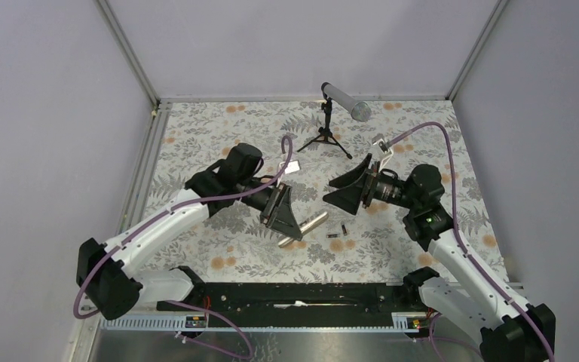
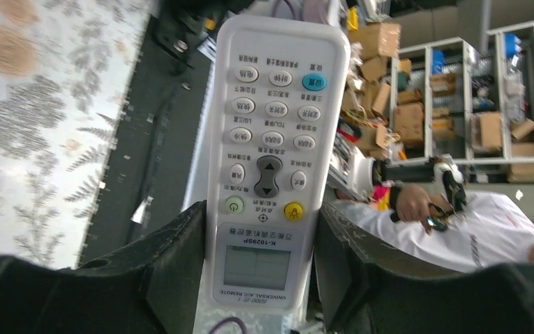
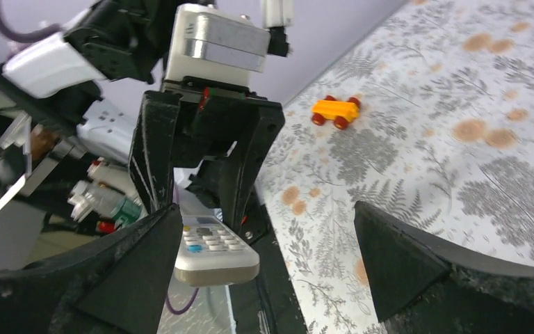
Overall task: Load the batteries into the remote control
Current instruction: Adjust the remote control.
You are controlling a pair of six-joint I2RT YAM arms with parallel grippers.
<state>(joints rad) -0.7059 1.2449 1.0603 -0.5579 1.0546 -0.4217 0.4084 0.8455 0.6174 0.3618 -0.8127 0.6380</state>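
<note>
Left claw holds the remote control up; the batteries are not yet loaded.

Nearest, the left claw (image 1: 285,219) pinches the white remote control (image 1: 305,228) by its screen end, raised off the flower-patterned worktop (image 1: 211,136). Just beyond, both batteries (image 1: 333,235) lie loose on the worktop, so all the loading seems left to do; the battery bay is hidden. The right claw (image 1: 334,191) hangs spread and empty, facing the remote control. Farther back stand a telescope (image 1: 347,102) on a tripod (image 1: 326,139), then pale walls (image 1: 301,45).
</note>
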